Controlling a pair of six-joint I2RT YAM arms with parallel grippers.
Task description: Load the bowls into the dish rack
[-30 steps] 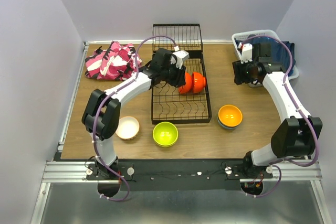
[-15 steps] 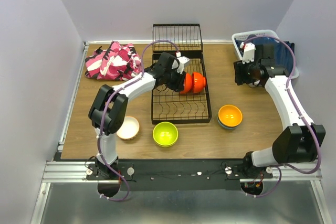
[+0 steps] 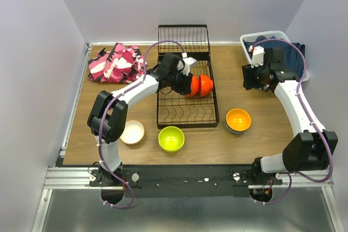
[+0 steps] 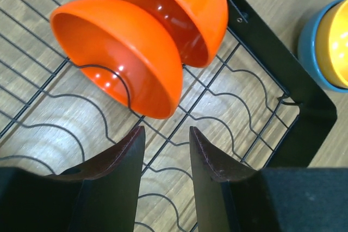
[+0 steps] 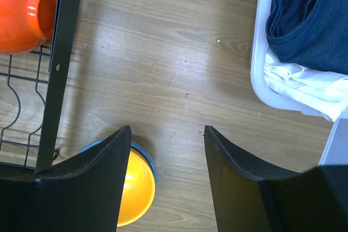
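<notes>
Two red-orange bowls (image 3: 199, 85) stand on edge between the tines of the black dish rack (image 3: 185, 113). In the left wrist view the nearer bowl (image 4: 128, 52) leans against the farther one (image 4: 182, 4). My left gripper (image 3: 184, 84) hangs open and empty over the rack wires just short of them (image 4: 167, 134). An orange bowl (image 3: 238, 118) nests in a blue bowl (image 5: 148, 158) on the table right of the rack. A lime green bowl (image 3: 171, 138) and a cream-white bowl (image 3: 132, 132) sit near the front. My right gripper (image 3: 254, 77) is open and empty above bare wood (image 5: 167, 131).
A white laundry basket (image 3: 272, 37) with denim and white cloth stands at the back right; its rim (image 5: 261, 63) is close to my right fingers. A pink patterned cloth (image 3: 116, 62) lies at the back left. The rack's upright wire section (image 3: 184, 38) rises at its far end.
My left arm has swung its wrist slightly, staying beside the red-orange bowls with the jaws open. The right arm has barely shifted. The bowls have not moved.
</notes>
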